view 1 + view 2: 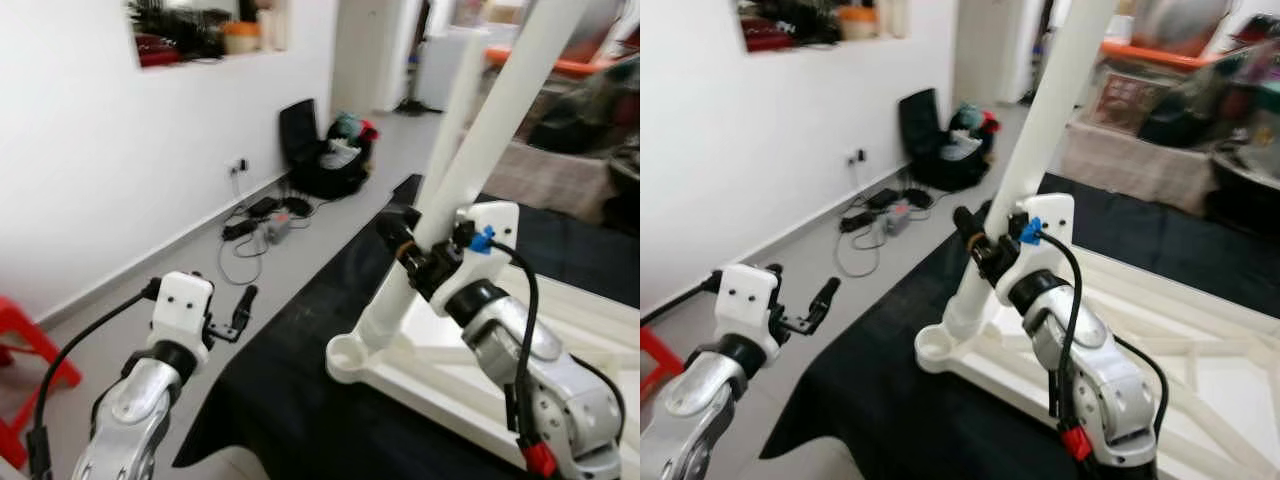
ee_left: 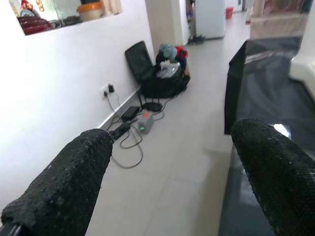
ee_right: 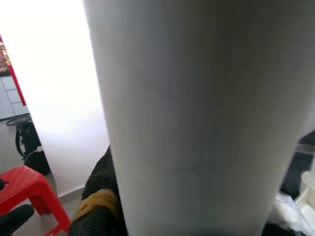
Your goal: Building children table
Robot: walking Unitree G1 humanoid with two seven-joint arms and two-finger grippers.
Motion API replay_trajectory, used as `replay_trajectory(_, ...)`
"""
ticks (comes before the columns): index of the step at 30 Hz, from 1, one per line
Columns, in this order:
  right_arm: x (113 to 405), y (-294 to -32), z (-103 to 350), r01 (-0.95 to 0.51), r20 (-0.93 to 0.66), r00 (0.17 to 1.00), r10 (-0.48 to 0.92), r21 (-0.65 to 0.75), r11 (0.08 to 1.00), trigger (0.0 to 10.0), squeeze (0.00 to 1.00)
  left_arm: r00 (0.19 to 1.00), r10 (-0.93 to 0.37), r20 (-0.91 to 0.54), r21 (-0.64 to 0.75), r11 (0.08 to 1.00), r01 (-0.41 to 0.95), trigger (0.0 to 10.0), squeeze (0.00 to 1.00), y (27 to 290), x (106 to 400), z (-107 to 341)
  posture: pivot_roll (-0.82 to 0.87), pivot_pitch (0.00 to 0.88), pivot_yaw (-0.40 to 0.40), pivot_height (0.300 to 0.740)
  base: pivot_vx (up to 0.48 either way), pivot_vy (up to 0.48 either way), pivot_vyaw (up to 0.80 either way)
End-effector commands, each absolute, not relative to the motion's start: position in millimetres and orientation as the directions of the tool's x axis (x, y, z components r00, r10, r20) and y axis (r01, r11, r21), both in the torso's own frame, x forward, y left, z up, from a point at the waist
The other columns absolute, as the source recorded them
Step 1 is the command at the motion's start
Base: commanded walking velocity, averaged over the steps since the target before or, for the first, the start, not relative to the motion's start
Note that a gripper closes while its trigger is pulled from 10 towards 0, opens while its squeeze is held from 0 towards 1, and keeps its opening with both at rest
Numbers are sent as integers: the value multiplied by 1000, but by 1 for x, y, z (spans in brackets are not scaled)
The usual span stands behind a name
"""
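On the black counter (image 1: 290, 400) lies the white tabletop (image 1: 1200, 350) upside down, and the right gripper (image 1: 415, 250) has its fingers clenched around a white leg (image 1: 1040, 130) standing tilted in the corner socket (image 1: 937, 345). The left gripper (image 1: 240, 310) hangs released beside the counter's edge. One leg looks partly seated; another already stands behind it.

White table leg (image 1: 500, 110), black mat (image 1: 290, 390), red stool (image 1: 25, 350), seemingly plain grey floor (image 2: 182, 147).

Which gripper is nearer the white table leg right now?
Right. The right gripper is closed around the white table leg just above its socket; the left gripper hangs open off the black mat's edge, apart from it.
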State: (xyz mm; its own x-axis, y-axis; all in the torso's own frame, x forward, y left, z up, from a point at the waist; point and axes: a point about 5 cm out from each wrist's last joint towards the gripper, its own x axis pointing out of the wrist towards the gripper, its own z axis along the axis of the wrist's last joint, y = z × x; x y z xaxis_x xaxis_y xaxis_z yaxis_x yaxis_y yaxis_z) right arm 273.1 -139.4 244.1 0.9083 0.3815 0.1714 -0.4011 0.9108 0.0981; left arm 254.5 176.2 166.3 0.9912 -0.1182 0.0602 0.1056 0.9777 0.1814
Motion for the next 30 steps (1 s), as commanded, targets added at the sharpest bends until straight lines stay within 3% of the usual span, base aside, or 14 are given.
replay_trajectory(1, 273, -143, 247, -426, 199, 894, 402, 98, 899, 10000, 0, 995, -99, -7, 190, 977, 99, 10000, 0, 180, 254, 153, 118, 0, -92, 740, 0, 0, 0)
replay_trajectory(3, 273, -140, 249, -455, 209, 878, 430, 88, 886, 10000, 0, 995, -93, -20, 190, 977, 95, 10000, 0, 182, 254, 150, 118, 0, -92, 740, 0, 0, 0)
replay_trajectory(4, 271, -129, 253, -555, 237, 816, 527, 70, 829, 10000, 0, 995, -87, -51, 193, 977, 95, 10000, 0, 183, 254, 144, 121, 0, -92, 740, 0, 0, 0)
replay_trajectory(13, 284, -106, 244, -647, 223, 748, 625, 37, 762, 10000, 0, 993, -97, -70, 196, 975, 109, 10000, 0, 180, 254, 139, 145, 0, -99, 740, 0, 0, 0)
replay_trajectory(18, 292, -86, 234, -745, 205, 657, 725, 31, 666, 10000, 0, 989, -105, -109, 209, 970, 126, 10000, 0, 180, 252, 132, 163, 0, -108, 740, 0, 0, 0)
replay_trajectory(28, 299, -89, 223, -761, 165, 640, 751, -3, 649, 10000, 0, 981, -155, -115, 206, 963, 177, 10000, 0, 174, 251, 131, 174, 0, -115, 740, 0, 0, 0)
replay_trajectory(30, 304, -99, 220, -751, 159, 650, 743, -20, 660, 10000, 0, 979, -163, -119, 206, 961, 185, 10000, 0, 173, 251, 130, 171, 0, -114, 740, 0, 0, 0)
